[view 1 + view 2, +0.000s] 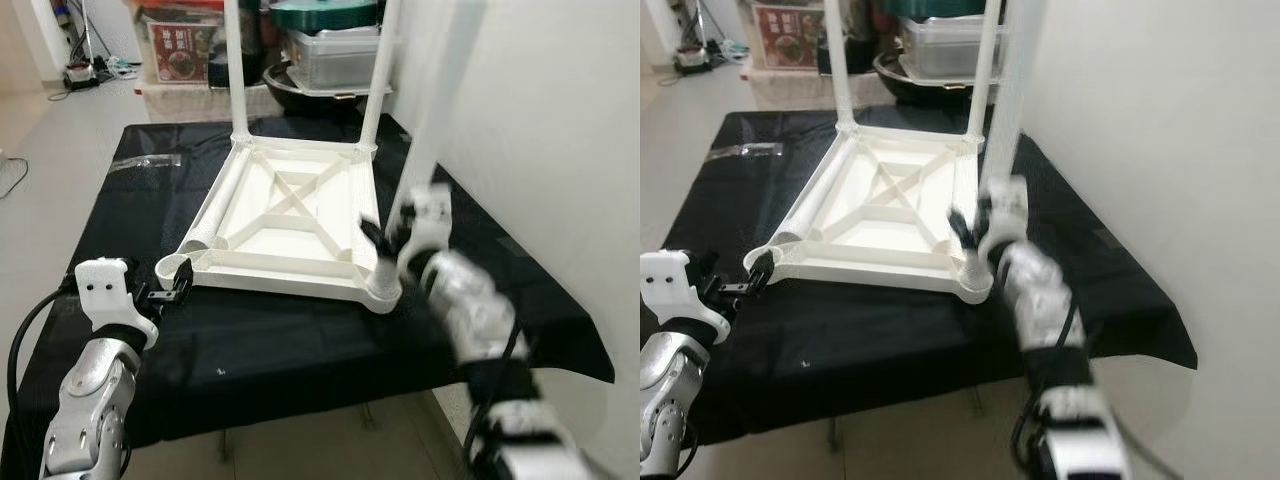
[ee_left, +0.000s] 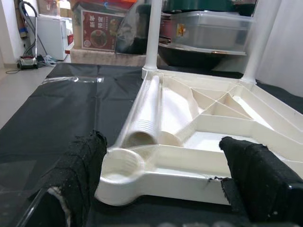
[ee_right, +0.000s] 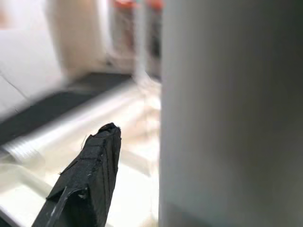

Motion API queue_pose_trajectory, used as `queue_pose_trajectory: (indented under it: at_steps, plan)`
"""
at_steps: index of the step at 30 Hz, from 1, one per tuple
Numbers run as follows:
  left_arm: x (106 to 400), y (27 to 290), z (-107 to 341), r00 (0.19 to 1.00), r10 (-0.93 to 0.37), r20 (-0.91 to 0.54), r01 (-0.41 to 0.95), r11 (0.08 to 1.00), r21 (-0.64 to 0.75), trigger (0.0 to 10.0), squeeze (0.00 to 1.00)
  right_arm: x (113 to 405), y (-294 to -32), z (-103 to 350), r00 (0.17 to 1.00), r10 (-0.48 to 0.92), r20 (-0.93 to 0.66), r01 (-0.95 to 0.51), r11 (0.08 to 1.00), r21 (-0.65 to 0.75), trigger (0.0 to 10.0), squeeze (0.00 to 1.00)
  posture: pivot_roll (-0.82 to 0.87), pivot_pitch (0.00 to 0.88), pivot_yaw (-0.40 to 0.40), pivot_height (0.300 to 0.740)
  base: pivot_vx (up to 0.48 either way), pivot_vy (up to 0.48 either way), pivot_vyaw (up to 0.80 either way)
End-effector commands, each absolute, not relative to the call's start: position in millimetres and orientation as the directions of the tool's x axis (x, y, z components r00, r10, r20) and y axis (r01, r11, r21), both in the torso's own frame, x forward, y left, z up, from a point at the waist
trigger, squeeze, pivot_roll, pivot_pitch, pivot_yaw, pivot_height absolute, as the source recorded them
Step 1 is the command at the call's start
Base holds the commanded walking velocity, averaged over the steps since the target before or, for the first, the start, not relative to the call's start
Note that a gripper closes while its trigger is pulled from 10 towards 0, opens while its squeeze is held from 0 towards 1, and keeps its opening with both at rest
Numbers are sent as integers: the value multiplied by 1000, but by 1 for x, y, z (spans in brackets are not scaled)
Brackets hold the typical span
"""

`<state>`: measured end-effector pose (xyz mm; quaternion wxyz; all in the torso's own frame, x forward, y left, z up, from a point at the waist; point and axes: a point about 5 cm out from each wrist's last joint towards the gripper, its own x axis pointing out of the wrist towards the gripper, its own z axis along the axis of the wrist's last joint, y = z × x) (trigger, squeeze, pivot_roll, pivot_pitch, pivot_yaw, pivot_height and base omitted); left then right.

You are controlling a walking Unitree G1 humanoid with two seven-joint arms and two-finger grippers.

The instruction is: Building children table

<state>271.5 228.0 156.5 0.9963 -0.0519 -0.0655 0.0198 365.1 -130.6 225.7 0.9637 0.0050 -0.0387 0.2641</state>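
Note:
A white children's table top lies upside down on a black cloth. Two white legs stand upright in its far corners. A loose leg lies inside the top along its left edge. My left gripper is open, its fingers just short of the near-left corner socket. My right gripper is blurred by motion at the near-right corner. It is open at another leg that rises almost upright. In the right wrist view that leg stands close beside one black finger.
The cloth-covered table ends close in front of me. A white wall runs along its right side. Storage boxes and tubs are stacked behind it. A strip of clear tape lies at the far left of the cloth.

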Motion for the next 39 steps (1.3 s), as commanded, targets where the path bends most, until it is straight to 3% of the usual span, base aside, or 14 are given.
queue_pose_trajectory:
  at_steps: [1,6,12,13,15,19,22,29,30,31,35,36,38,39]
  plan:
    - [273,228,155,991,45,124,-31,993,-114,10000,0,355,-114,233,697,707,120,-704,707,-69,10000,0,62,0,-75,740,0,0,0]
    - [274,227,156,991,45,128,-30,993,-116,10000,0,341,-101,233,381,923,53,-910,385,-153,10000,0,78,0,-88,740,0,0,0]
    - [271,225,155,990,52,129,-37,993,-116,10000,0,346,-64,203,313,950,-13,-944,310,-111,9490,0,112,0,-107,740,0,0,0]
    - [270,225,155,990,53,128,-38,993,-116,10000,0,349,-62,203,360,933,-4,-929,358,-95,0,0,112,0,-107,740,0,0,0]
    - [268,226,155,990,54,128,-39,992,-117,10000,0,373,-67,196,663,747,-46,-748,662,-39,0,0,98,0,-101,740,0,0,0]
    - [266,226,156,990,52,128,-37,992,-119,10000,0,392,-102,182,942,303,-143,-304,953,15,0,0,87,0,-95,740,0,0,0]
    - [266,226,156,990,49,130,-34,992,-120,10000,0,388,-145,164,973,-75,-218,90,994,61,0,0,76,0,-90,740,0,0,0]
    - [265,227,157,991,46,130,-30,992,-118,10000,0,356,-180,150,941,-282,-188,283,959,-25,0,0,40,0,-63,740,0,0,0]
    - [265,227,158,991,45,129,-29,993,-118,10000,0,344,-179,147,945,-261,-196,262,965,-19,2824,0,28,0,-55,740,0,0,0]
    - [266,228,158,991,41,127,-26,993,-119,10000,0,339,-167,152,973,-160,-168,165,986,15,10000,0,13,0,-42,740,0,0,0]
    - [266,228,158,991,39,126,-23,992,-120,10000,0,336,-157,155,985,-83,-149,91,995,43,10000,0,13,0,-42,740,0,0,0]
    - [268,228,158,991,35,126,-20,993,-120,10000,0,337,-149,161,995,3,-104,8,994,106,10000,1000,12,0,-39,740,0,0,0]
    - [268,227,158,992,32,126,-17,993,-119,10000,0,338,-144,166,997,38,-71,-28,989,143,10000,1000,12,0,-39,740,0,0,0]
    - [269,228,157,992,32,125,-17,993,-118,10000,0,350,-139,185,992,130,-1,-128,980,154,10000,0,36,0,-57,740,0,0,0]
